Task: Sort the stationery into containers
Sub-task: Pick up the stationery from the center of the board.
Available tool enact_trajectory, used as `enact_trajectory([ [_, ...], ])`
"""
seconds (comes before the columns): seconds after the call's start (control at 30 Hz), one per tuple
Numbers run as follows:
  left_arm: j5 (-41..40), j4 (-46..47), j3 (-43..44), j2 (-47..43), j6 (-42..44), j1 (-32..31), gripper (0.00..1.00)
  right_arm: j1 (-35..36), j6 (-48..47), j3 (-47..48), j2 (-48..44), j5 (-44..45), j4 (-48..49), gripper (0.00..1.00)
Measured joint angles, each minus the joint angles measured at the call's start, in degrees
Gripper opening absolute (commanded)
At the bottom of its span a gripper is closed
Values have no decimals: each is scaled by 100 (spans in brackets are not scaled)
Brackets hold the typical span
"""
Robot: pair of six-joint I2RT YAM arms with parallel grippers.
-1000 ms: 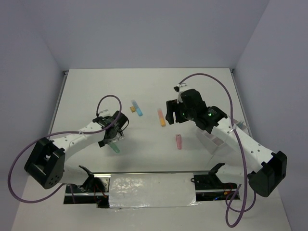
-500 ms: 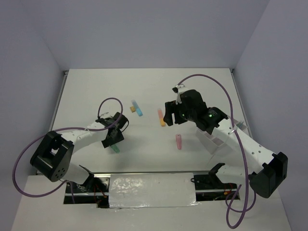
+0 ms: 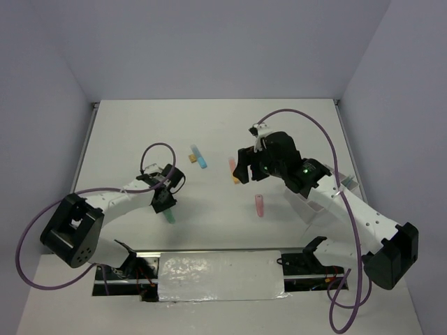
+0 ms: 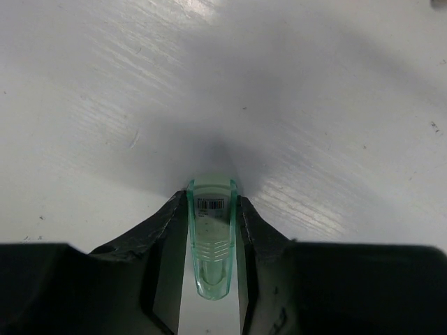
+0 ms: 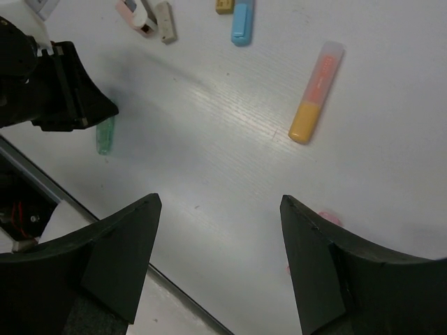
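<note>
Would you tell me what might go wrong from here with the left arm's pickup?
The left claw flanks the green marker near one end only; lifted, it may pivot or slip. The white tray lies on the far right, partly under the right arm, whose open right claw hovers mid-table: carrying the marker across risks a clash.

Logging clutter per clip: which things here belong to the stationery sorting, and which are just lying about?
Job: green marker in left pincer, blue marker, orange marker, pink marker, tan eraser, white tray.
Lying about: silvery sheet, purple cables.
</note>
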Motion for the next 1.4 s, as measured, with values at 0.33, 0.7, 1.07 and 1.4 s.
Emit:
enact_trajectory([
  [0.33, 138, -435, 669, -874, -81, 2, 0, 251, 673, -1272, -46, -774, 1764, 77],
  [0.7, 621, 229, 717, -2315, -922, -4, 0, 1456, 1788, -1838, 111, -514, 4168, 58],
  [1.07, 1025, 859, 461, -2870, -1239, -96, 0, 1928, 1790, -1158, 1231, -402, 4478, 47],
  [1.4, 1043, 968, 433, -2914, -1355, -116, 0, 2002, 1652, -789, 1631, -55, 4459, 37],
])
